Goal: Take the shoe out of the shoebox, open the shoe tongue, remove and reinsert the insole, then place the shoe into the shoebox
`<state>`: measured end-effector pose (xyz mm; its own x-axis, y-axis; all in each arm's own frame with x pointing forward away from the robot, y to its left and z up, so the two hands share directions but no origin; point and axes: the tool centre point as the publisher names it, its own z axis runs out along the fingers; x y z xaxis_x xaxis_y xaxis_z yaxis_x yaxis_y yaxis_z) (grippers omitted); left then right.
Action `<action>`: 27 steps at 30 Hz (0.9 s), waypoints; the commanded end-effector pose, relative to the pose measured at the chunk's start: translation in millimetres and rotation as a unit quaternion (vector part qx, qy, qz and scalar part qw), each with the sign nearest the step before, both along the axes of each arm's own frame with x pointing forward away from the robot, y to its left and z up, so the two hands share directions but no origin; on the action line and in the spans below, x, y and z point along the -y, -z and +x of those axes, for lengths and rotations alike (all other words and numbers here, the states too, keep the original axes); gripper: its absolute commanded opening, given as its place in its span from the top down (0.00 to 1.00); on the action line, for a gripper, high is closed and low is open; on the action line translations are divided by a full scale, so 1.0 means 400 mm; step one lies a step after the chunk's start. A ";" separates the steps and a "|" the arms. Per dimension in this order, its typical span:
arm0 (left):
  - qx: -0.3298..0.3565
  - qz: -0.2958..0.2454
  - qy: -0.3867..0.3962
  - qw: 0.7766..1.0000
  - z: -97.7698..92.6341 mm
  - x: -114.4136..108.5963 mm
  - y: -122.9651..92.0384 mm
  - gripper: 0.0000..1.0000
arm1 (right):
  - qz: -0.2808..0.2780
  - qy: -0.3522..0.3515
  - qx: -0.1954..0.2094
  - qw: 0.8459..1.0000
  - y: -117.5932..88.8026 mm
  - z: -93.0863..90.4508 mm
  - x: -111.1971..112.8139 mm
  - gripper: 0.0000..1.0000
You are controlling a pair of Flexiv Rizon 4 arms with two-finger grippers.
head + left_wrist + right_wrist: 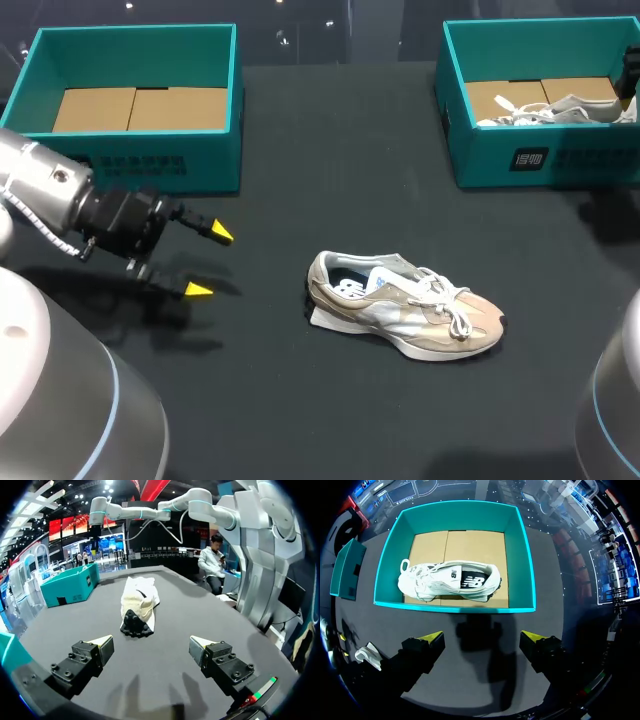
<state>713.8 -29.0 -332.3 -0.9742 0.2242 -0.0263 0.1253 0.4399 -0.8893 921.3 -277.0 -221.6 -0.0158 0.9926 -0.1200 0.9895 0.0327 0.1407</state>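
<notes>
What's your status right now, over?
Left gripper open, facing beige shoe on table. Right gripper open above shoebox holding white shoe. Nothing blocking the beige shoe.

Head camera overlooks the table [330,150] from above; left wrist camera sights low across it; right wrist camera faces down into a shoebox [455,515].

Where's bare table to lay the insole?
Bare table lies between the left gripper and the beige shoe, and between the left box and right box. The left box holds nothing; a white shoe crowds the right box.
</notes>
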 end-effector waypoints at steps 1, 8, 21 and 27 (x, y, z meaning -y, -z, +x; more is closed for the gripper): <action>0.000 -0.027 -0.034 0.999 -0.006 -0.006 0.045 0.00 | 0.000 0.000 0.001 1.000 0.001 -0.003 0.000 0.00; -0.021 -0.047 -0.081 0.995 -0.020 -0.022 0.072 0.00 | 0.000 0.000 0.001 1.000 0.001 -0.003 0.000 0.00; -0.029 -0.066 -0.075 0.995 -0.013 -0.014 0.095 0.00 | 0.000 0.000 0.001 1.000 0.001 -0.003 0.000 0.00; -0.027 -0.075 -0.075 0.994 0.004 -0.001 0.114 0.00 | 0.000 0.000 0.001 1.000 0.001 -0.003 0.000 0.00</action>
<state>708.4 -24.8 -371.0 -0.9979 0.0645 0.0016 0.0191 0.3190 -0.9476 921.3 -277.1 -221.5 -0.0157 0.9926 -0.1200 0.9895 0.0326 0.1408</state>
